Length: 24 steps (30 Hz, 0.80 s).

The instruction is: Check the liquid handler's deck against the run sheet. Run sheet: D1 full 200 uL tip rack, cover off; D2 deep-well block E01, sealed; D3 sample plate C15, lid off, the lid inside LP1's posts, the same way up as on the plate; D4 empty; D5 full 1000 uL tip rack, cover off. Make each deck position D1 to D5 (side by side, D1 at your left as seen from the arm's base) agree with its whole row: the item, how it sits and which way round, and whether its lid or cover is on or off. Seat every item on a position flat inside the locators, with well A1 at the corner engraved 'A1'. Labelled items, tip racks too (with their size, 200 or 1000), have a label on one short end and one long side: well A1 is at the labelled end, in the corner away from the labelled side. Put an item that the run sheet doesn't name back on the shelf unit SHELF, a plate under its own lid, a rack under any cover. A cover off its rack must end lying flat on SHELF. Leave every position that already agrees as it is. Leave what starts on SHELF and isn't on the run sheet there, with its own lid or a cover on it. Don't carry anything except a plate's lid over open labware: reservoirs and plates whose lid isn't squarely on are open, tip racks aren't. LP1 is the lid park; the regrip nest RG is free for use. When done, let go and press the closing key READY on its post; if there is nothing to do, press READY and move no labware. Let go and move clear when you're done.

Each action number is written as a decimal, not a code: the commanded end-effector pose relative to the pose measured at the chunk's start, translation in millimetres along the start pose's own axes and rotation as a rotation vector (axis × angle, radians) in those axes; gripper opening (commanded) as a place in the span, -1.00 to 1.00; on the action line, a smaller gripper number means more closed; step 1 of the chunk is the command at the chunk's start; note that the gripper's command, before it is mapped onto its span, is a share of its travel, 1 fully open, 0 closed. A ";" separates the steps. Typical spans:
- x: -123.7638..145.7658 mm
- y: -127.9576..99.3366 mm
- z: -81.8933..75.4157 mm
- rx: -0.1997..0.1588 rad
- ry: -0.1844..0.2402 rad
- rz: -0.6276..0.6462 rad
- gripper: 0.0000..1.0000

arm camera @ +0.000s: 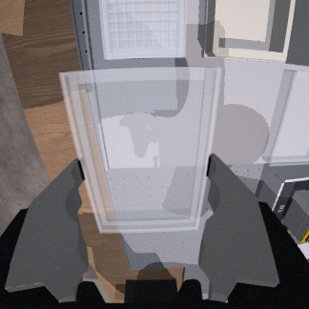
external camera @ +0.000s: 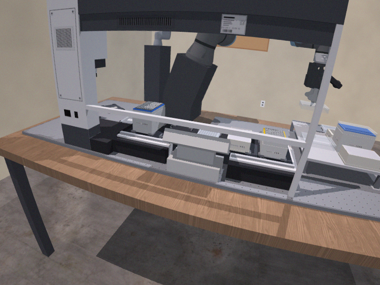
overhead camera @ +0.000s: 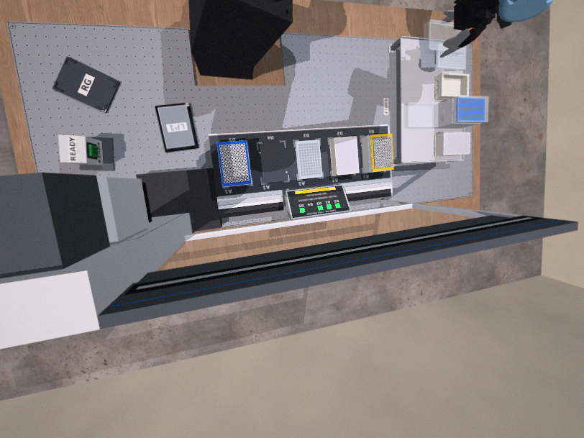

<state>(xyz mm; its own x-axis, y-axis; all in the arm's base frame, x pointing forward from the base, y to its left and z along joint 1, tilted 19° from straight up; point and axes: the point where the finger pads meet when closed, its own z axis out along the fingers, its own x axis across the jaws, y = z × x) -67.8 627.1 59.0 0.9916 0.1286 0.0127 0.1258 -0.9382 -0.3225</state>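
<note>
Gripper clamps clear lid above shelf's end.
Fingers stand partly open, pinching the lid's long sides; it hangs level above an uncovered plate.

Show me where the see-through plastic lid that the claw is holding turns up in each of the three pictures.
Top view: the clear rectangular lid is at the upper right, under the gripper, at the shelf unit's far end.
Exterior view: upper right, hanging below the gripper, partly behind the white frame post.
Wrist view: centre, clamped between the two grey fingers.
Shared landmark: the uncovered white well plate on the shelf.
</note>
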 end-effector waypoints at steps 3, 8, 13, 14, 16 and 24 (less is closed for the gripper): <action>-0.4 -1.0 11.5 0.003 0.001 -0.001 -1.00; -0.5 -1.2 19.7 0.004 0.002 -0.001 -1.00; -0.3 -1.9 27.8 0.005 0.002 -0.001 -1.00; -0.3 -2.1 29.3 0.005 0.002 -0.001 -1.00; -0.3 -2.1 29.3 0.005 0.002 -0.001 -1.00; 0.0 -3.4 42.3 0.007 0.002 -0.001 -1.00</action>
<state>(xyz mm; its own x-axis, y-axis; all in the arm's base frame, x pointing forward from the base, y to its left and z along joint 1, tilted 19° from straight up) -68.8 638.0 26.8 0.9916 0.1285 0.0129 0.1257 -0.9380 -0.3231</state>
